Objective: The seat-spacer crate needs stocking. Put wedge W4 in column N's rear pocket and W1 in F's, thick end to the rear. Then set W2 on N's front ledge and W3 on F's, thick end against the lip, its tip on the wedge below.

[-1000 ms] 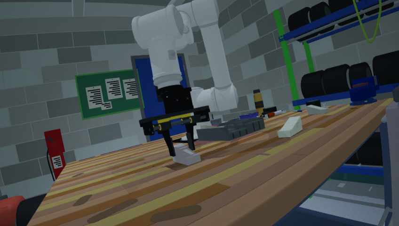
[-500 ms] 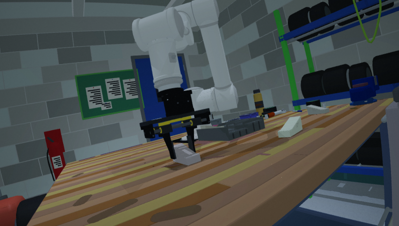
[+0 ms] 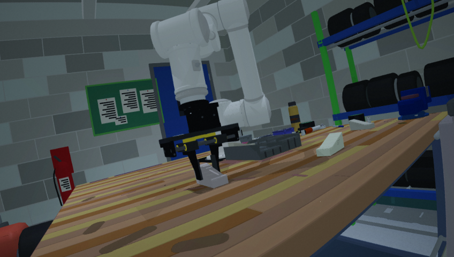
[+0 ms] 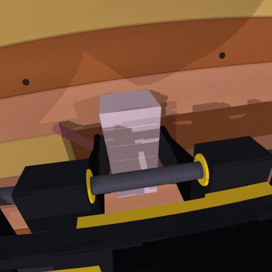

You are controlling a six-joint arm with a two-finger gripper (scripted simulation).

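The pale lilac-grey wedge [image 3: 212, 177] [image 4: 130, 132] is partly hidden by my gripper's rail in the wrist camera; it lies on the workbench with my two black fingers against its sides. My gripper [image 3: 206, 168] [image 4: 130, 149] is closed on it, down at bench level. The dark grey seat-spacer crate [image 3: 263, 146] sits just behind and to the right, and its pockets are hard to read from here. A cream wedge [image 3: 330, 144] lies on the bench to the crate's right. Another pale wedge [image 3: 361, 124] lies further back near the shelving.
Behind the crate stand a yellow-and-black bottle [image 3: 294, 116] and some markers [image 3: 313, 129]. A blue vise [image 3: 413, 102] sits at the bench's far right, with tyre shelving behind it. The bench's front edge runs diagonally along the right.
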